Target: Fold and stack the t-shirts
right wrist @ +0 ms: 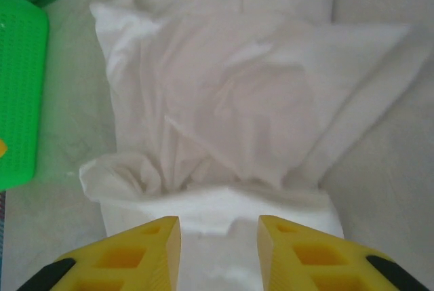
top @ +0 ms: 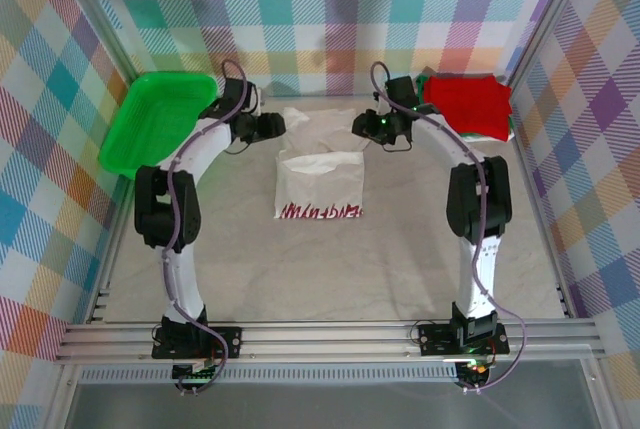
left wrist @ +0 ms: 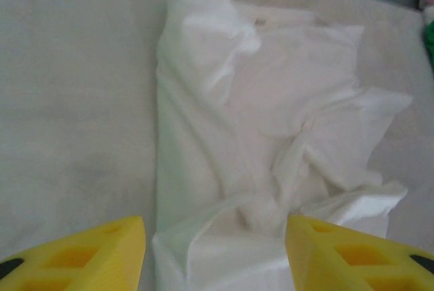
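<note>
Pale grey flat table [top: 400, 269], and mid-surface lies a half-folded white cloth t-shirt with red print [top: 318, 184]. Far left of it, a bright green plastic tray [top: 155, 119]; far right, a folded red cloth t-shirt [top: 468, 101].

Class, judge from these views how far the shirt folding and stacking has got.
Done: a folded red cloth tee lies at the far right corner. In hand: the white printed tee lies part-folded mid-table; left gripper and right gripper hover open at its far end. Left: finish folding, stack it on the red one.
</note>
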